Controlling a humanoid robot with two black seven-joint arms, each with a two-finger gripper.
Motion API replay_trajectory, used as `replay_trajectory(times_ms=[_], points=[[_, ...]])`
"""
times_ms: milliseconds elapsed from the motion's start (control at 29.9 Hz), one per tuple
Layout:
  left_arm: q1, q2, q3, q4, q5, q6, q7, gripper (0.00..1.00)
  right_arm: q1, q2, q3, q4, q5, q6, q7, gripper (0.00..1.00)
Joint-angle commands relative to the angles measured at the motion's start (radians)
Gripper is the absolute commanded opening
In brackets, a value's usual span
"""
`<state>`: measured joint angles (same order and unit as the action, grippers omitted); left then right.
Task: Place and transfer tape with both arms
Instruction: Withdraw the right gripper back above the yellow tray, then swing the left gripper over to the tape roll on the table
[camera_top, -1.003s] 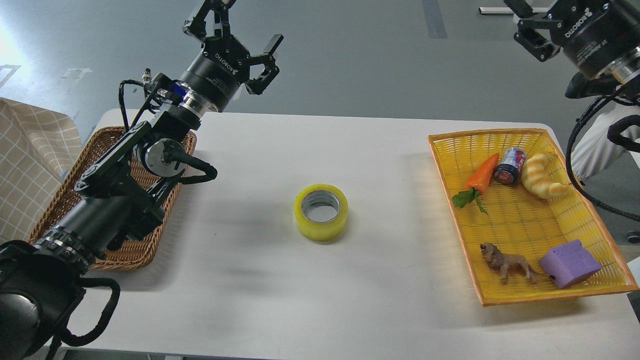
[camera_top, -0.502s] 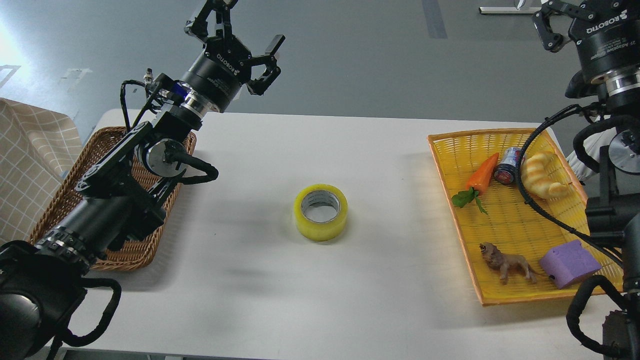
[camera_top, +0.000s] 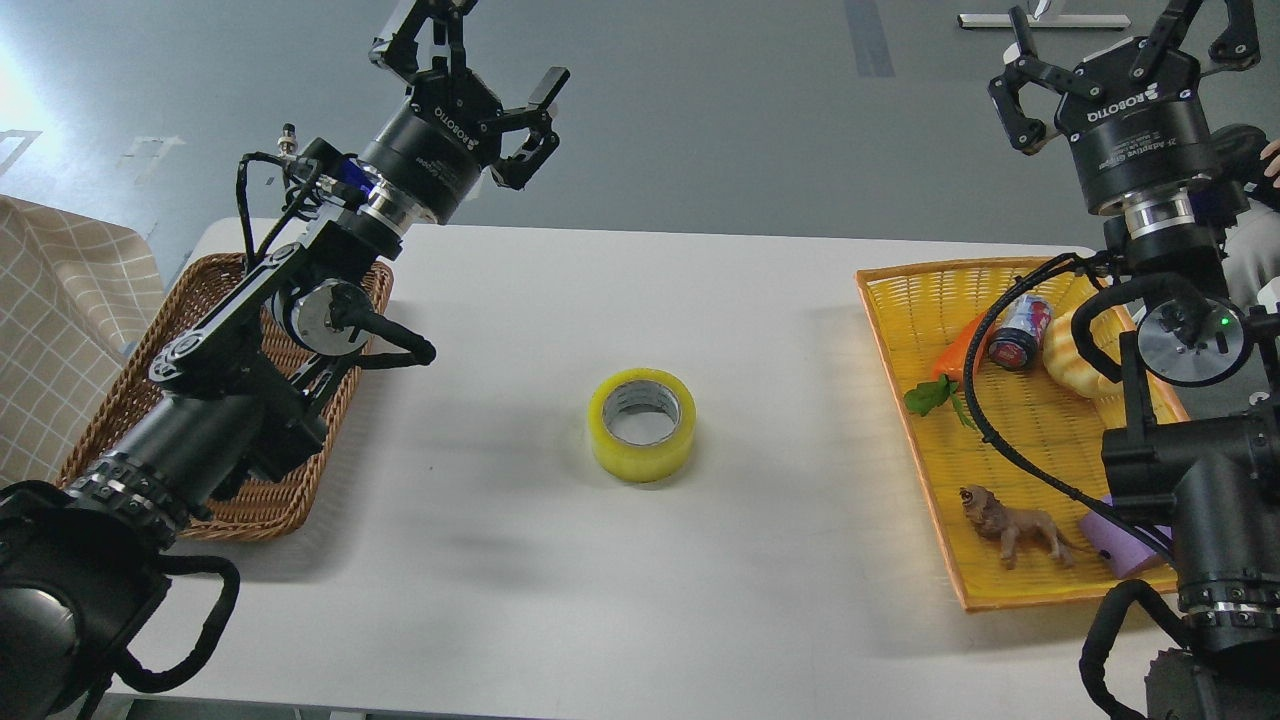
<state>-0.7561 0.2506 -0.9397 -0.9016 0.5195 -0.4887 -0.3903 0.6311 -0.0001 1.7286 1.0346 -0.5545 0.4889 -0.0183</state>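
Right hand (camera_top: 1120, 45) has swung inward over the yellow tray (camera_top: 890, 330), fingers spread, empty; left hand (camera_top: 470, 55) likewise splayed, unmoved. Tape (camera_top: 642, 424) lies flat on table (camera_top: 760, 600), well below and between both. Judged light, rigid, glossy-slick: pinch across outer wall.

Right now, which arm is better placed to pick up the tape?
Slightly the left, I'd judge. The tape sits mid-table; the left pincer hangs open nearer it. The right pincer, open too, is raised beyond the yellow tray.

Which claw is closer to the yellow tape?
Left. The left claw hangs up-left of the tape; the right claw is farther, up-right beyond the yellow basket.
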Motion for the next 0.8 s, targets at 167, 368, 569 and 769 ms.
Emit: replay_trajectory(times_ms=[167, 368, 569, 769], points=[[-0.005, 0.001, 0.002, -0.086, 0.326, 0.019, -0.028, 0.98, -0.019, 0.0, 0.006, -0.004, 0.012, 0.0, 0.005, 1.0], [-0.002, 0.024, 0.005, -0.172, 0.375, 0.076, -0.027, 0.98, -0.033, 0.0, 0.008, -0.004, 0.016, 0.0, 0.005, 1.0], [-0.009, 0.079, 0.099, -0.217, 0.503, 0.093, -0.013, 0.98, -0.044, 0.0, 0.009, -0.004, 0.03, 0.0, 0.005, 1.0], [-0.06, 0.137, 0.22, -0.249, 0.539, 0.159, 0.172, 0.98, -0.07, 0.0, 0.009, -0.004, 0.059, 0.0, 0.005, 1.0]])
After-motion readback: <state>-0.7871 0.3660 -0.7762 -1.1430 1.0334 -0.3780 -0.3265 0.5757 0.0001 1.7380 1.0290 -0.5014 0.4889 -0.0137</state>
